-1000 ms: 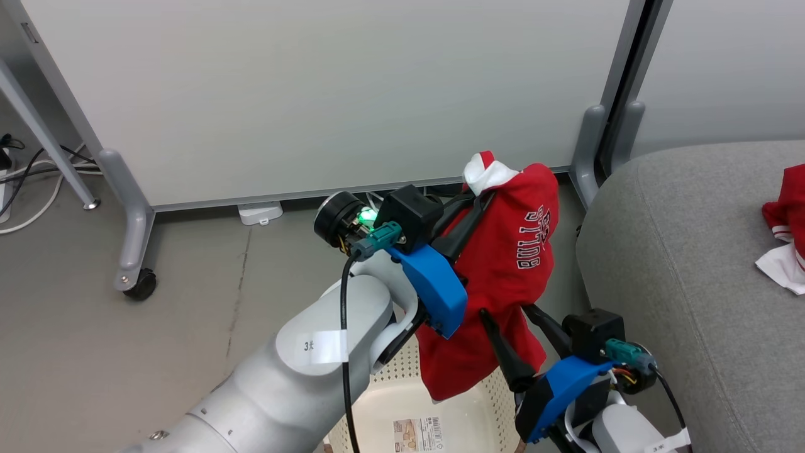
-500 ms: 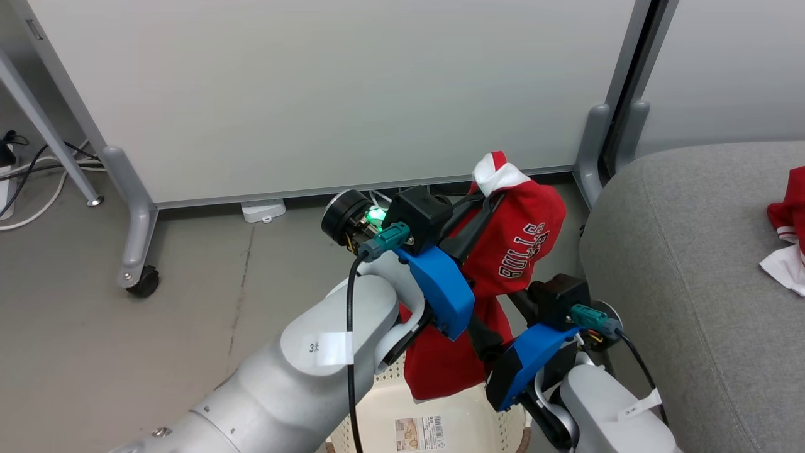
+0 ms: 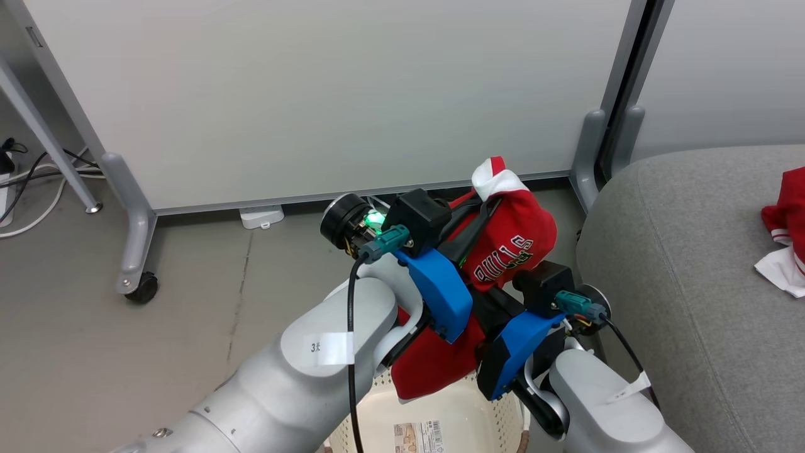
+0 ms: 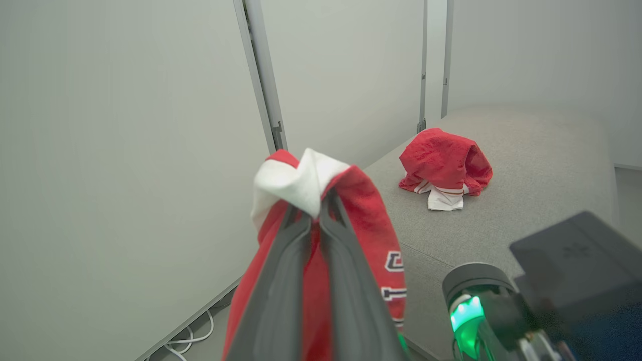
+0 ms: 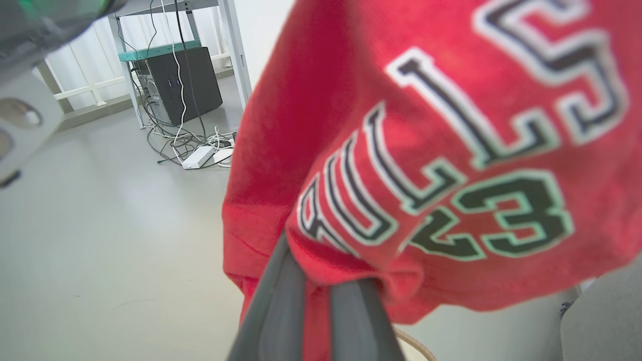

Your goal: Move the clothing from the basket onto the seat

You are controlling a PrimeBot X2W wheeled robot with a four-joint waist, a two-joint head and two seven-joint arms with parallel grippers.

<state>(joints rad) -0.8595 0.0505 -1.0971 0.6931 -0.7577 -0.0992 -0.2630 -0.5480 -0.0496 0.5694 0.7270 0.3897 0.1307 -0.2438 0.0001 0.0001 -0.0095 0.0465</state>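
A bright red garment (image 3: 516, 242) with "Bulls 23" lettering hangs above the cream perforated basket (image 3: 453, 415). My left gripper (image 4: 316, 200) is shut on its white-trimmed top edge. My right gripper (image 5: 321, 271) is shut on a lower fold just under the lettering, bunching the cloth between the two grippers. In the head view the right gripper's fingers are mostly in view to the right of the left arm's blue mount. The grey seat (image 3: 679, 264) lies to the right. A second red garment (image 3: 783, 226) with white trim lies crumpled on it and shows in the left wrist view too (image 4: 444, 160).
White partition panels (image 3: 314, 94) on grey feet with a castor (image 3: 139, 286) stand behind the basket. Cables (image 3: 25, 176) run along the floor at far left. The right wrist view shows a dark box (image 5: 180, 85) under a desk, with wires and a power strip (image 5: 198, 155).
My right gripper has moved up and left to the hanging garment and shut on its lower part. The cloth is now bunched higher. The left gripper keeps its hold.
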